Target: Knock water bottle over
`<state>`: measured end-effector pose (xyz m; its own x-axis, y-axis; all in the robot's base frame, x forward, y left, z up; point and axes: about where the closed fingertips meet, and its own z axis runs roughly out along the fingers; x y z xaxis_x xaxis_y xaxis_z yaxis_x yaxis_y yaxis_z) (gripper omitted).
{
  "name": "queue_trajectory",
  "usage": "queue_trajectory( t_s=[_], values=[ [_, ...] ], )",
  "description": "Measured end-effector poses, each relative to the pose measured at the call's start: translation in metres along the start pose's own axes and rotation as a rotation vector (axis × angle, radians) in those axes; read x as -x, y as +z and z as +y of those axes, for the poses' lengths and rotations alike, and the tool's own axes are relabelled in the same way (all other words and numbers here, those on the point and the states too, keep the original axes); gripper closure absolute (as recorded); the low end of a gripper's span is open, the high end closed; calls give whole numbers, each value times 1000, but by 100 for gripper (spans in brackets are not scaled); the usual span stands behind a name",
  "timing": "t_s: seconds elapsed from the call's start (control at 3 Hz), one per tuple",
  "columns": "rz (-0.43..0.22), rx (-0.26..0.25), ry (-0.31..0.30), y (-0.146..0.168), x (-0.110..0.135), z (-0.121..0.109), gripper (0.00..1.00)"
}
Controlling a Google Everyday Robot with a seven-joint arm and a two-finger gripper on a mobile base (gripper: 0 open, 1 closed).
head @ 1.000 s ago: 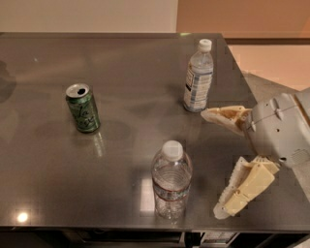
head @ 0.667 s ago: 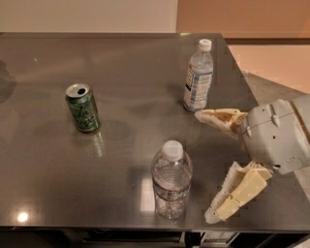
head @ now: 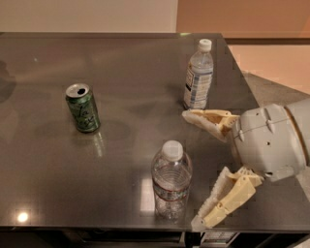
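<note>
Gripper (head: 191,169) fingers spread, just R of water bottle (head: 171,181).

Dark glossy table (head: 126,72), cream wall (head: 87,14) and orange panel (head: 242,17) behind.

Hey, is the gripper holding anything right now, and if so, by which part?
Nothing is held. The gripper is open, fingers spread wide, just right of the upright water bottle and not clamped on it.

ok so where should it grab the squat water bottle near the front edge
Around the water bottle at its ribbed middle, coming from the right: it stands upright and round, and the gripper sits open just right of it.
</note>
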<state>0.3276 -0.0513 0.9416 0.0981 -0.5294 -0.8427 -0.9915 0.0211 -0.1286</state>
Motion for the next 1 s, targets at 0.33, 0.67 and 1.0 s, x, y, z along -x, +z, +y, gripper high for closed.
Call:
queue_trajectory(
  t_s=[0.33, 0.67, 1.0],
  values=[
    [-24, 18, -14, 8, 5, 8, 0],
    [-23, 37, -31, 17, 6, 15, 0],
    [-13, 45, -37, 25, 5, 18, 0]
  ],
)
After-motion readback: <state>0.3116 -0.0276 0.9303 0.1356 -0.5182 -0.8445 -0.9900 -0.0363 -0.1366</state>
